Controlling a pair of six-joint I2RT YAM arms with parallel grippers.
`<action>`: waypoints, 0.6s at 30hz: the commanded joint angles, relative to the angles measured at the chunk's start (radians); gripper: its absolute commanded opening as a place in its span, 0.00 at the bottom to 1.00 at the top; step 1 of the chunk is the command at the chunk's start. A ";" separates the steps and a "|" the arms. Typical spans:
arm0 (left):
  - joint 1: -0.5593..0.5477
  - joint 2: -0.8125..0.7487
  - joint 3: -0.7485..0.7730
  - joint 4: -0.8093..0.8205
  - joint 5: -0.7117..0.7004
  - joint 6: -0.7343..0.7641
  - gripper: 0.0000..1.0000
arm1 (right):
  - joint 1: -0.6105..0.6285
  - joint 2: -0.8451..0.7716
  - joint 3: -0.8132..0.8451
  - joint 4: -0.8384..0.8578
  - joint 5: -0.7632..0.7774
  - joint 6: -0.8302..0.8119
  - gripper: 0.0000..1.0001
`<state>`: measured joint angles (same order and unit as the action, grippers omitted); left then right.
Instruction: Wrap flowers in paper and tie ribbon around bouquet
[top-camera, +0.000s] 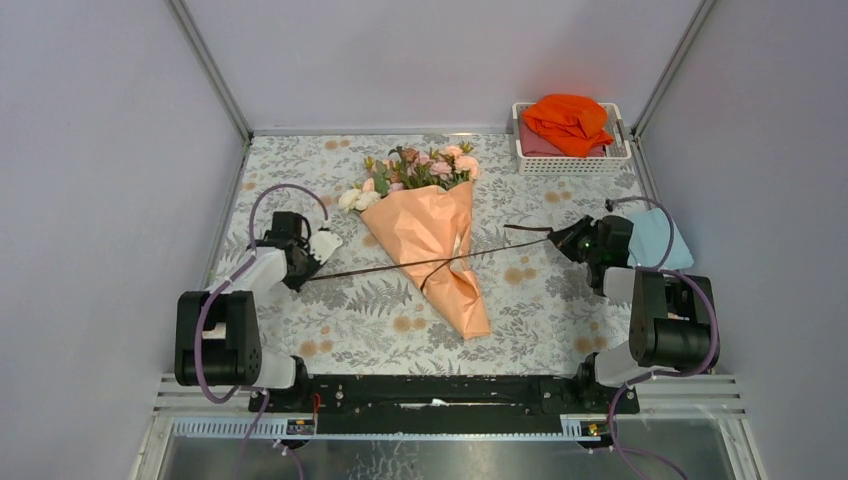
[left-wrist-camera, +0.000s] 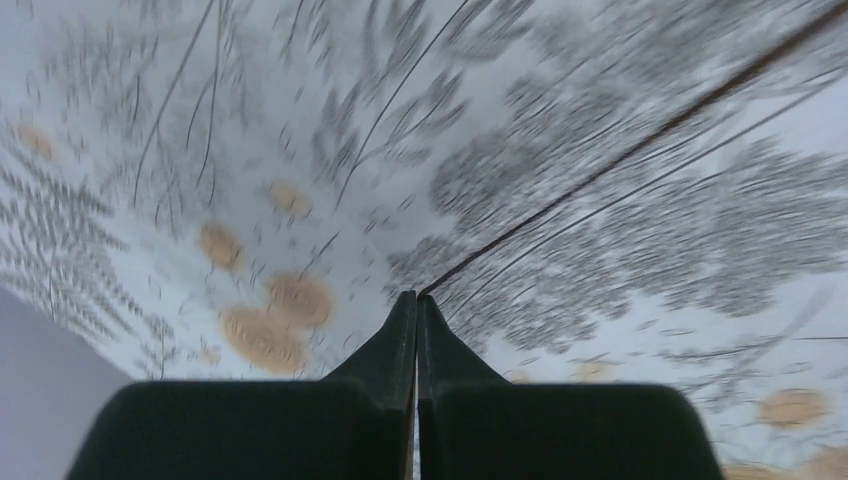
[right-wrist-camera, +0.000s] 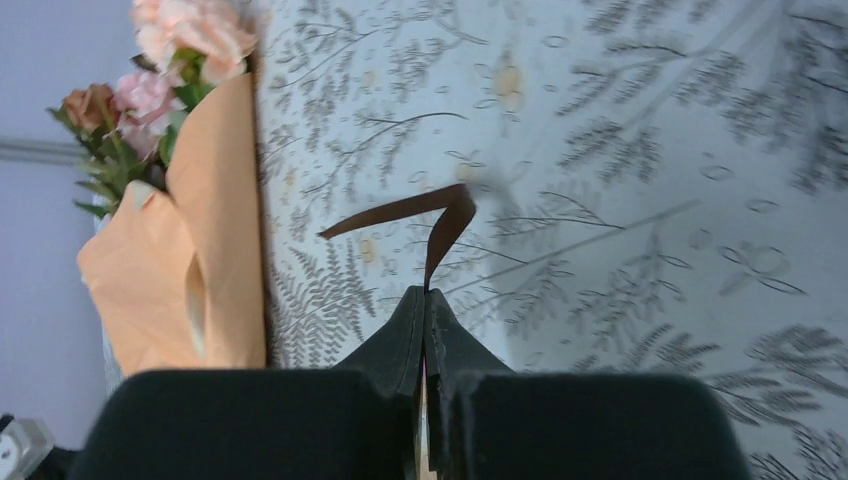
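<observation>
**Ribbon Handling at the Bouquet Waist**

**Position.** The bouquet (top-camera: 436, 240), a cone of crinkled peach-orange paper (right-wrist-camera: 215, 190) with pink and cream flowers (top-camera: 415, 168) at its wide far end, lies mid-table on the grey floral-print table covering (top-camera: 350, 320), tip toward the arms. The long, thin, dark brown ribbon (top-camera: 370, 268) crosses the cone's lower half and runs out on both sides. A small loop shows where it meets the paper.

**Grip state.** The left gripper (left-wrist-camera: 417, 297) is clamped on the left end of the ribbon. The right gripper (right-wrist-camera: 425, 293) is clamped near the right end, with a short tail folding past its tips.

**Handling.**
- The ribbon is light, limp and probably slick, so hold it close to the ends and pull evenly.
- The paper is springy and creases easily. Too much tension is likely to crush the cone or drag the light bouquet sideways.
- The blooms are fragile and should not be touched.

**Clearance.**
- There is open covering on both sides of the cone for outward pulls.
- The right arm works close to the light blue cloth (top-camera: 655, 240), and the white mesh basket (top-camera: 520, 150) holding a bright orange cloth (top-camera: 570, 120) stands further back.
- The left arm is near the side wall (top-camera: 120, 200).
</observation>
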<state>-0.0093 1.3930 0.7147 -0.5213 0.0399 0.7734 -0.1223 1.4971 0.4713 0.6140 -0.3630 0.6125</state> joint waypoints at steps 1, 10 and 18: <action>0.127 -0.005 -0.034 0.085 -0.121 0.108 0.00 | -0.049 -0.030 -0.020 0.004 0.104 0.035 0.00; 0.311 0.022 0.008 0.164 -0.122 0.185 0.00 | -0.111 -0.037 -0.014 -0.039 0.103 0.016 0.00; 0.115 -0.036 0.172 -0.089 0.262 0.052 0.18 | -0.019 0.017 0.094 -0.112 -0.063 -0.014 0.00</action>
<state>0.2638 1.4136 0.7925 -0.5007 0.0410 0.9051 -0.1993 1.4990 0.4892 0.5175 -0.3450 0.6258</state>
